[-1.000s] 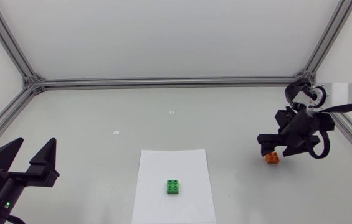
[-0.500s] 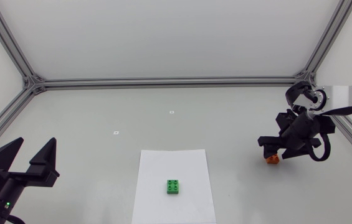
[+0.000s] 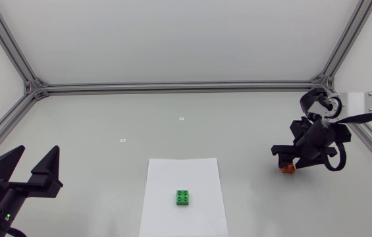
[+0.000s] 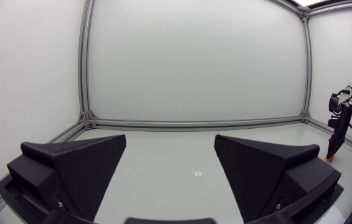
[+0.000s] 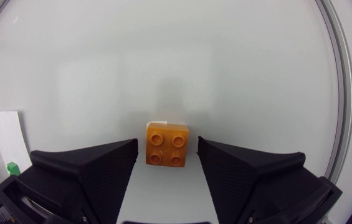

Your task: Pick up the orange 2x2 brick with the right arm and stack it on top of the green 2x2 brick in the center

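Orange 2x2 brick [image 5: 166, 144] lies on the table [image 3: 238, 131], well apart from the green 2x2 brick [image 3: 184, 197], on the right arm's side of it. The right gripper [image 5: 167, 155] is low over it with its fingers spread, one at each side, and thin gaps show, so nothing is gripped yet. By my judgement, closing, lifting, carrying and stacking all remain. The left gripper [image 3: 38, 151], far on the other side of the green brick, is also spread wide and holds nothing.

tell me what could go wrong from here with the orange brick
1. The right gripper is open around the orange brick, with neither finger touching it. If the fingers close unevenly, they could shove or twist it.
2. The green brick sits far off on the white paper. A weak grip might drop the orange brick on the way.
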You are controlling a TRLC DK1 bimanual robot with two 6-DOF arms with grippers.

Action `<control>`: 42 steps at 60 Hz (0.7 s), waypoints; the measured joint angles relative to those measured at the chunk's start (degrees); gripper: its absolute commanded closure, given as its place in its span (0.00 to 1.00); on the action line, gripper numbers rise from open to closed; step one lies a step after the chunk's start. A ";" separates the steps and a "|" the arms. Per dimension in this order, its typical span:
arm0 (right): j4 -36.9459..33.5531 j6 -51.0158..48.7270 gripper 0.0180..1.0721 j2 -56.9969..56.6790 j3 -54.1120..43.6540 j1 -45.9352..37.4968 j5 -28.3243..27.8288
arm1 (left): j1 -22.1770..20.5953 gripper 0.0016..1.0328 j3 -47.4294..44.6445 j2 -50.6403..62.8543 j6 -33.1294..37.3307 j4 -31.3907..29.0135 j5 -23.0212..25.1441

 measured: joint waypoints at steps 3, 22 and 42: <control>0.04 0.00 0.41 0.00 0.00 0.00 0.00 | -0.02 0.04 0.00 0.00 0.00 0.00 0.02; 1.09 0.00 0.42 0.11 -0.28 0.07 0.00 | 0.00 0.04 0.00 0.00 -0.02 0.00 0.00; 1.20 0.00 0.45 0.11 -0.92 0.33 0.02 | 0.00 0.04 0.00 0.00 -0.02 0.00 0.00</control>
